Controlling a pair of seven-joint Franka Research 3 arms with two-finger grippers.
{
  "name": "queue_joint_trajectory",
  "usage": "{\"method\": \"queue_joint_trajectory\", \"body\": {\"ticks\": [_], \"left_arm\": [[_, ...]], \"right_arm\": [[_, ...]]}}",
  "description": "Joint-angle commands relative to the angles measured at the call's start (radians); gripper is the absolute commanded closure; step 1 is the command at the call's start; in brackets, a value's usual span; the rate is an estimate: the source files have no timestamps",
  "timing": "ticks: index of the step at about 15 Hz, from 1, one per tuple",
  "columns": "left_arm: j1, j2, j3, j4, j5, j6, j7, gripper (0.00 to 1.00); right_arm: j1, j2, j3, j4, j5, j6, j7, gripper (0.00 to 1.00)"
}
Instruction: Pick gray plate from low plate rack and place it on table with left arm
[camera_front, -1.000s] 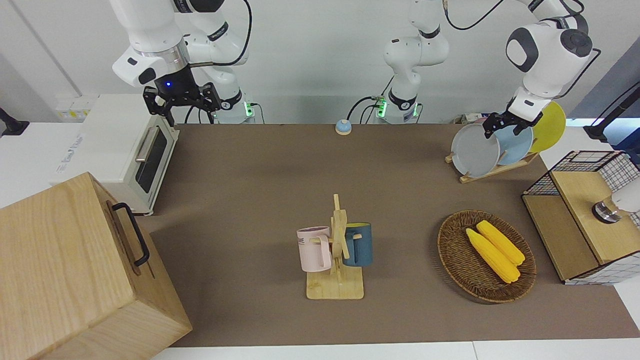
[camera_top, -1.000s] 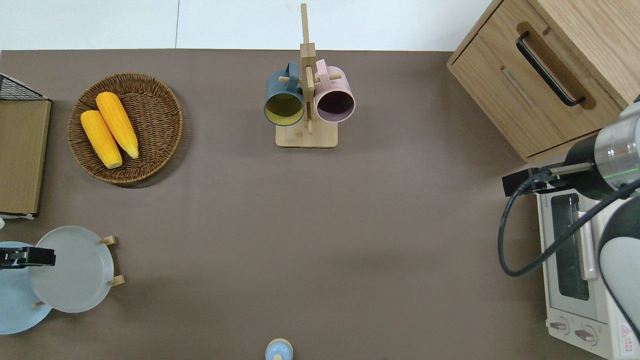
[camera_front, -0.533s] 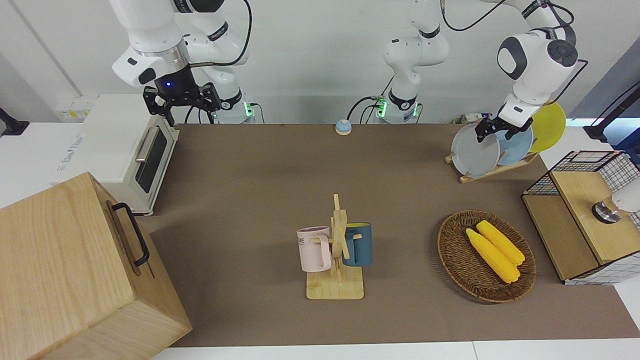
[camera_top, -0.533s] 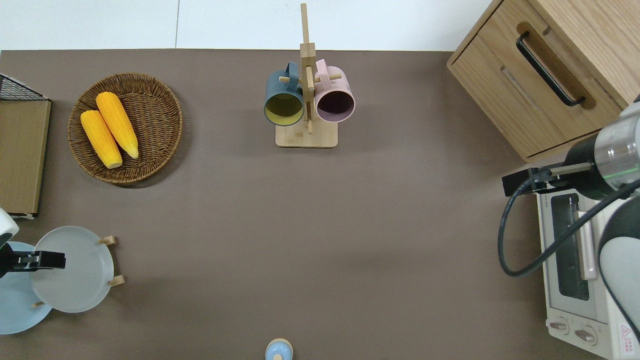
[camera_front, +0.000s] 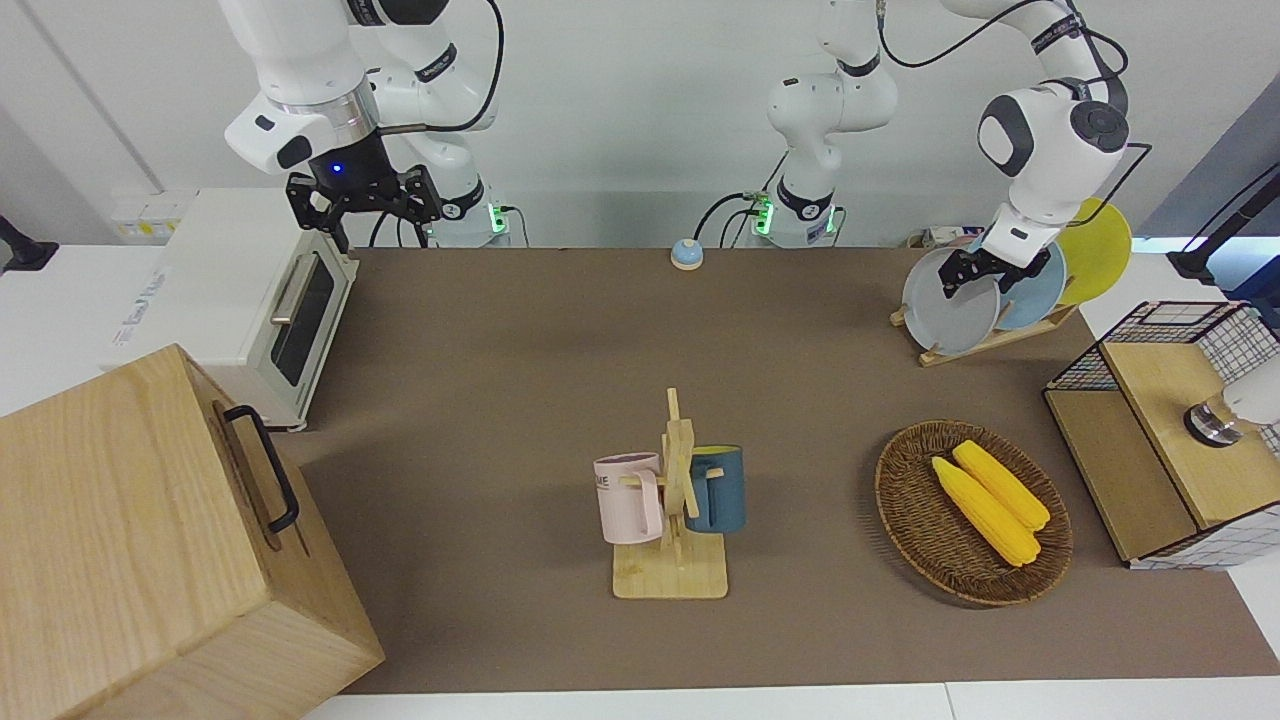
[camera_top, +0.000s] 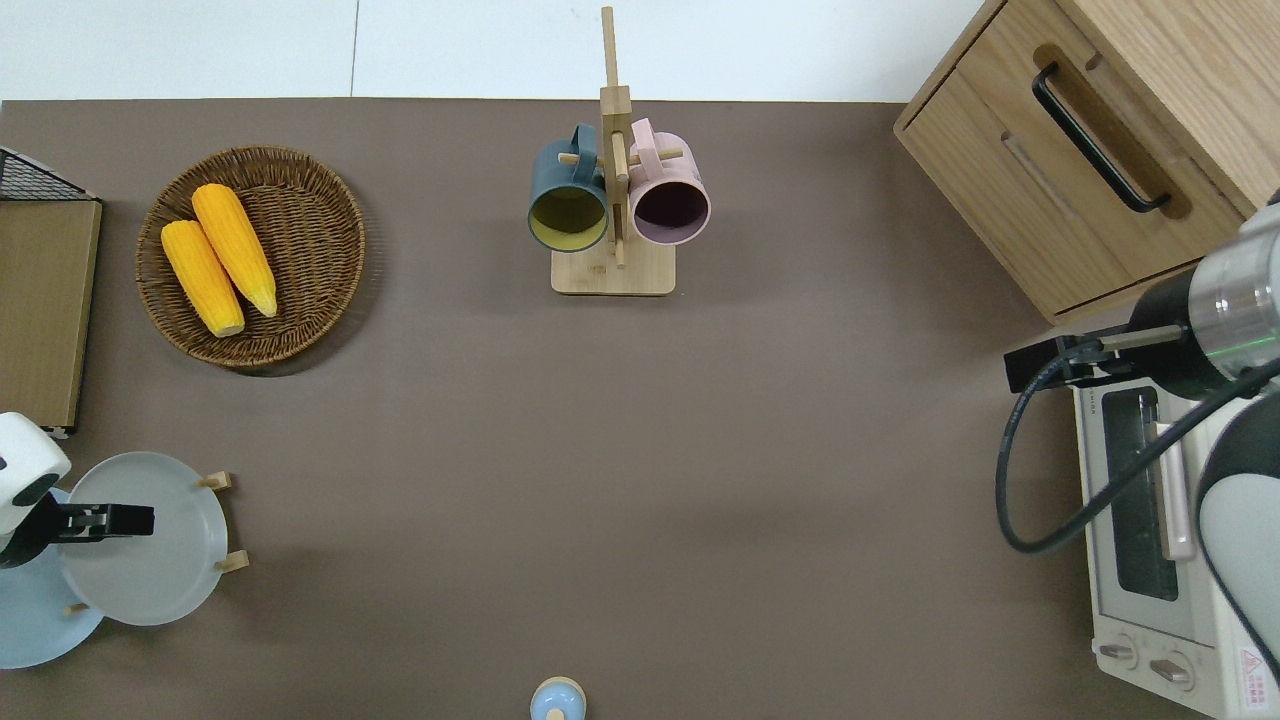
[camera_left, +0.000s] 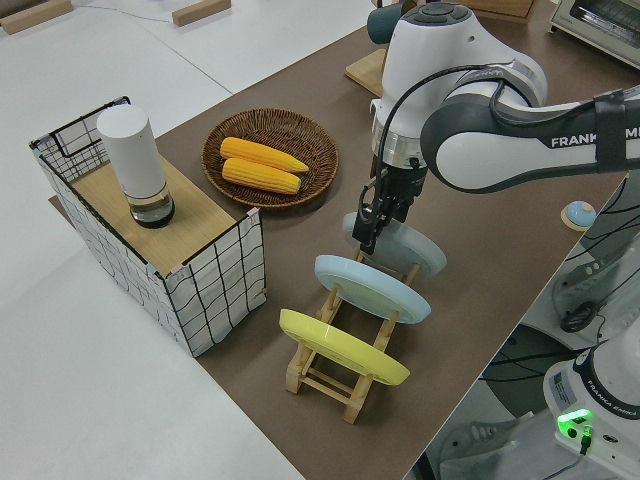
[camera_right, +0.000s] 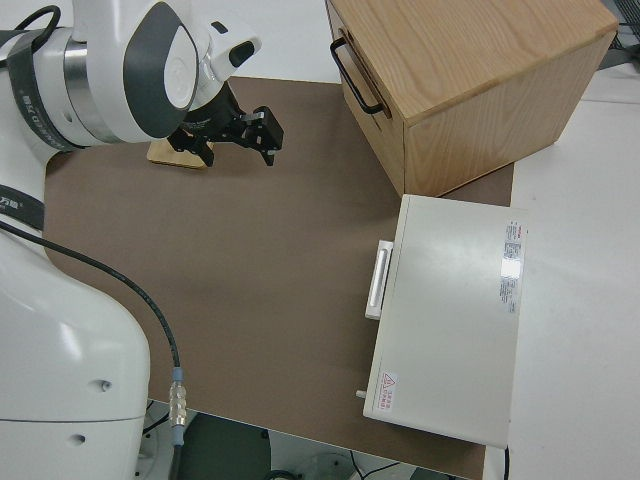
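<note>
Left claw (camera_top: 128, 520) over gray plate (camera_top: 165, 570) in low plate rack (camera_front: 990, 338); fingers open. Right arm parked.

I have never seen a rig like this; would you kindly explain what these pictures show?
Two white robot arms stand at a brown table. The views are from across the table, from straight above, and from beside each arm. On the table are a rack holding gray, light-blue and yellow plates, a basket of corn, a mug stand, a toaster oven and a wooden cabinet. The left gripper is at the gray plate's upper rim; the plate stands in the rack, and the open gripper is not holding it. The right arm is parked.
</note>
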Motion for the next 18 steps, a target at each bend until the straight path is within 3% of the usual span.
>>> {"method": "queue_joint_trajectory", "body": {"ticks": [1,5,10,11,18], "left_arm": [[0.004,-0.015,-0.003,-0.021,0.013,0.021,-0.002,0.07],[0.004,-0.015,-0.003,-0.021,0.014,0.021,0.008,0.37],[0.002,-0.015,-0.003,-0.021,0.014,0.021,0.008,0.95],[0.002,-0.015,-0.003,-0.021,0.016,0.021,0.009,1.00],[-0.007,-0.015,-0.003,-0.013,0.017,0.009,0.031,1.00]], "right_arm": [[-0.020,-0.001,0.018,0.009,-0.002,-0.014,0.013,0.017],[-0.019,-0.003,0.018,0.009,-0.002,-0.014,0.013,0.017],[-0.019,-0.001,0.018,0.009,-0.002,-0.013,0.013,0.017],[-0.019,-0.001,0.018,0.009,-0.002,-0.014,0.013,0.017],[-0.019,-0.001,0.018,0.009,-0.002,-0.013,0.013,0.017]]}}
